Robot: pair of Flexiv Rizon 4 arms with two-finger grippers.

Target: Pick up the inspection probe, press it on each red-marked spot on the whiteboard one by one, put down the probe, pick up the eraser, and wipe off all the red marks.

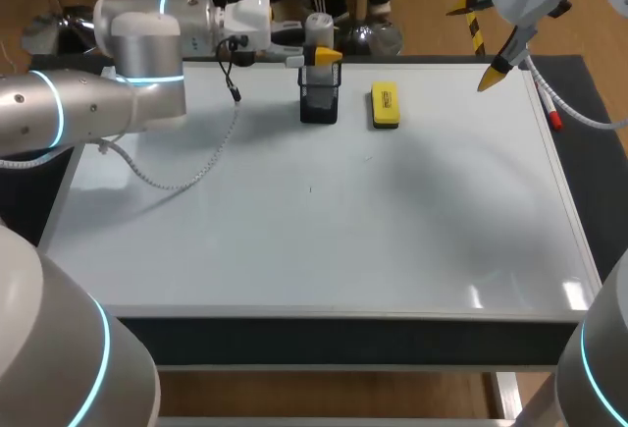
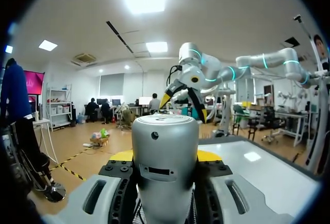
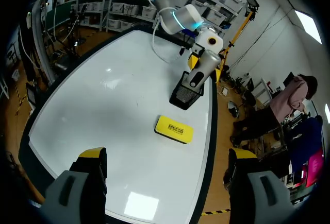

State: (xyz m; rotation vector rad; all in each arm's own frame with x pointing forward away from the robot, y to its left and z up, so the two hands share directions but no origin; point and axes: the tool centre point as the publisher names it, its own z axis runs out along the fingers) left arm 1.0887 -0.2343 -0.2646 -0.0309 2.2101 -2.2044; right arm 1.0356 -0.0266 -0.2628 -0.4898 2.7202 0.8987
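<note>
The inspection probe (image 1: 319, 26), a smooth grey cylinder, stands at the far edge of the whiteboard (image 1: 343, 231). The left pincer (image 1: 319, 55) is closed on its body from both sides, with nothing else in its hold. The probe's lower end sits in or at the mouth of the black mesh holder (image 1: 319, 98), and how far down it goes is hidden. The likely trouble is that lower end snagging the mesh rim on a slanted lift, which could tip the light holder or drag it toward the yellow eraser (image 1: 385, 104) just beside it. The probe's slick round wall could also slip down through the grip. The right pincer (image 3: 167, 154) is spread wide and empty, well apart near the far right corner, so it poses little risk. The probe's long axis runs vertically, with its flat cap up and its working end pointing down into the holder.
</note>
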